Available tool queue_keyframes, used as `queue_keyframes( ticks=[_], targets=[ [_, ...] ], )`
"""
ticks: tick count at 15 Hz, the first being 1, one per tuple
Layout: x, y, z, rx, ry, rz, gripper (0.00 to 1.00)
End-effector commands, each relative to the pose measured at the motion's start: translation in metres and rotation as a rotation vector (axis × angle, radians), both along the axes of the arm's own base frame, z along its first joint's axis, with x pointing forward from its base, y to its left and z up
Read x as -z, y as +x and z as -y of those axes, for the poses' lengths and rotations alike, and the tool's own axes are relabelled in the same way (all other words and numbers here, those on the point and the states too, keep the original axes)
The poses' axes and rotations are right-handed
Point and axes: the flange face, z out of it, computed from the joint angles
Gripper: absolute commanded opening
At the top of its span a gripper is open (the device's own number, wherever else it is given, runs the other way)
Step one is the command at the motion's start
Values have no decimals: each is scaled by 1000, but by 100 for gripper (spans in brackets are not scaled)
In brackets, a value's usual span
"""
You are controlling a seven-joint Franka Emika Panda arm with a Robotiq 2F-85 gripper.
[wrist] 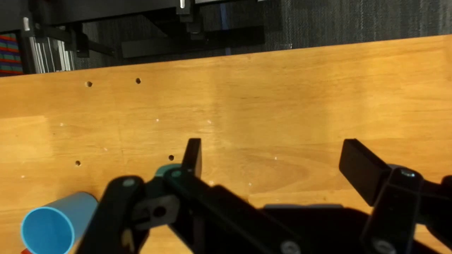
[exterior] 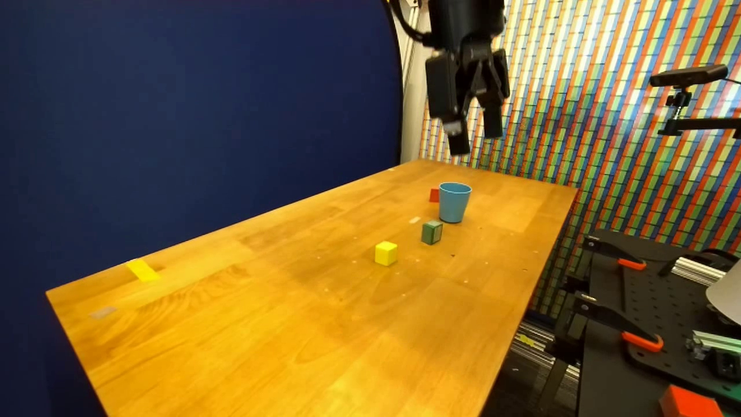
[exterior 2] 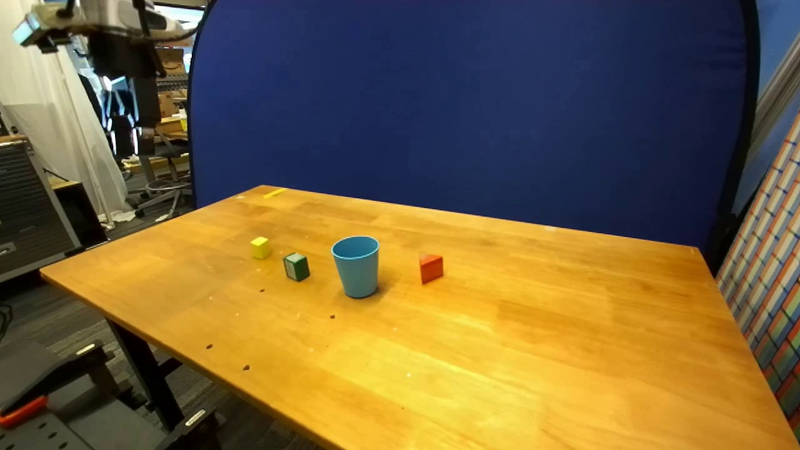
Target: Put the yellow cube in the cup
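- Bright yellow cube (exterior: 386,253): on the brown wooden surface (exterior: 289,324), at 8 o'clock from the upright light-blue round cup (exterior: 453,204) in an exterior view.
- Dark-green block (exterior: 432,232): between cube and cup.
- Black gripper (exterior: 476,137): fingers spread, above the surface.

The light-blue cup (exterior 2: 359,274) stands upright on the tabletop (exterior 2: 562,325), tapering toward its base, open mouth up. The small, bright yellow cube (exterior: 386,253) sits flat, apart from the cup, to its left in both exterior views.
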Motion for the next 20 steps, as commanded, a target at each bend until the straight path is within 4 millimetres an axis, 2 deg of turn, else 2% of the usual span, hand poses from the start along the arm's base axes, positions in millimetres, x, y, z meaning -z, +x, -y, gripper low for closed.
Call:
queue_keyframes(
  ticks=[1, 3, 5, 8, 10, 16, 20],
  targets=[
    [57, -21, -26, -30, -43, 39, 100],
    [85, -22, -29, -38, -59, 31, 100],
    [106, -13, -29, -45, -51, 25, 100],
    [135, 12, -19, -43, -24, 21, 100],
    [155, 37, -8, -29, -5, 22, 100],
    [196, 80, 1, -13, 38, 27, 100],
    [209, 108, 4, -25, 37, 44, 100]
  ],
)
